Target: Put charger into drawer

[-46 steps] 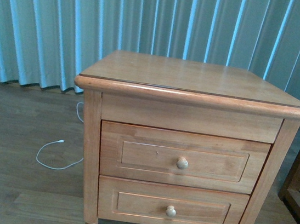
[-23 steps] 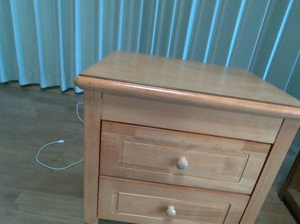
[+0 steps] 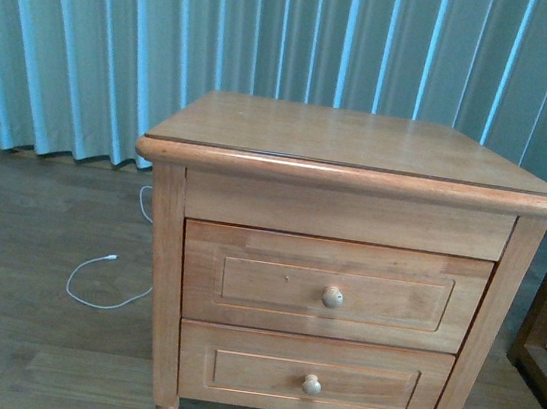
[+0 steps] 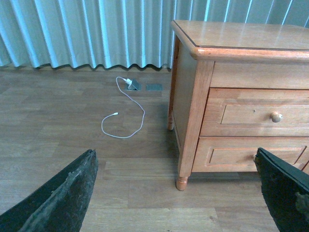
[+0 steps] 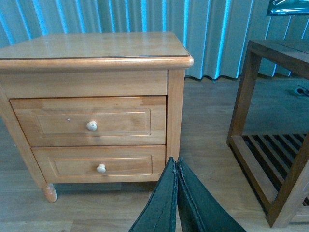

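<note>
Front view showed the drawer (image 3: 333,289) fully closed and no charger that I could make out, so maybe it's already inside, or nothing's begun. My left gripper (image 4: 176,193) was spread wide, right gripper (image 5: 176,200) pressed together on nothing.

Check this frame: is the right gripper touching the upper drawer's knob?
Apart. The right wrist view shows the right gripper, fingers pressed together, well short of the drawer, with bare floor and the lower drawer between it and the knob.
</note>
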You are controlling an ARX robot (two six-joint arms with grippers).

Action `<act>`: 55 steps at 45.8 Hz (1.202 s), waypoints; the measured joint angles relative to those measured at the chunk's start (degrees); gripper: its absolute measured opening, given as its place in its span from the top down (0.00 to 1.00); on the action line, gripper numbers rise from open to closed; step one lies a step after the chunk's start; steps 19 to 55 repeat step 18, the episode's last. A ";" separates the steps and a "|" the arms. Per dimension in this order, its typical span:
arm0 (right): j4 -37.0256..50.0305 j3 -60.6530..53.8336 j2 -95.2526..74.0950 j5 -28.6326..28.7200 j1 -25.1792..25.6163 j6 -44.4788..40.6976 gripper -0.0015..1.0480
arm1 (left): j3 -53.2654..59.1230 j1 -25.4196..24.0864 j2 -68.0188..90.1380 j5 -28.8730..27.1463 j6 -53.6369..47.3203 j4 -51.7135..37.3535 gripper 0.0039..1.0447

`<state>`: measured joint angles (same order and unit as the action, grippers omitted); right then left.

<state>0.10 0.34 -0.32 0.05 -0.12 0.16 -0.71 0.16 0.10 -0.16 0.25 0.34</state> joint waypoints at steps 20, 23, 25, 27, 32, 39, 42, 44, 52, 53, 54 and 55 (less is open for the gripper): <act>-0.02 0.00 0.07 0.00 0.00 -0.09 0.26 | 0.00 0.00 0.00 0.00 0.00 0.00 0.06; -0.02 0.00 0.07 0.00 0.00 -0.09 0.26 | 0.00 0.00 0.00 0.00 0.00 0.00 0.06; -0.02 0.00 0.07 0.00 0.00 -0.09 0.26 | 0.00 0.00 0.00 0.00 0.00 0.00 0.06; -0.02 0.00 0.07 0.00 0.00 -0.09 0.26 | 0.00 0.00 0.00 0.00 0.00 0.00 0.06; -0.02 0.00 0.07 0.00 0.00 -0.09 0.26 | 0.00 0.00 0.00 0.00 0.00 0.00 0.06; -0.02 0.00 0.07 0.00 0.00 -0.09 0.26 | 0.00 0.00 0.00 0.00 0.00 0.00 0.06; -0.02 0.00 0.07 0.00 0.00 -0.09 0.26 | 0.00 0.00 0.00 0.00 0.00 0.00 0.06; -0.02 0.00 0.07 0.00 0.00 -0.09 0.26 | 0.00 0.00 0.00 0.00 0.00 0.00 0.06; -0.02 0.00 0.07 0.00 0.00 -0.09 0.26 | 0.00 0.00 0.00 0.00 0.00 0.00 0.06; -0.02 0.00 0.07 0.00 0.00 -0.09 0.26 | 0.00 0.00 0.00 0.00 0.00 0.00 0.06; -0.02 0.00 0.07 0.00 0.00 -0.09 0.26 | 0.00 0.00 0.00 0.00 0.00 0.00 0.06; -0.02 0.00 0.07 0.00 0.00 -0.09 0.26 | 0.00 0.00 0.00 0.00 0.00 0.00 0.06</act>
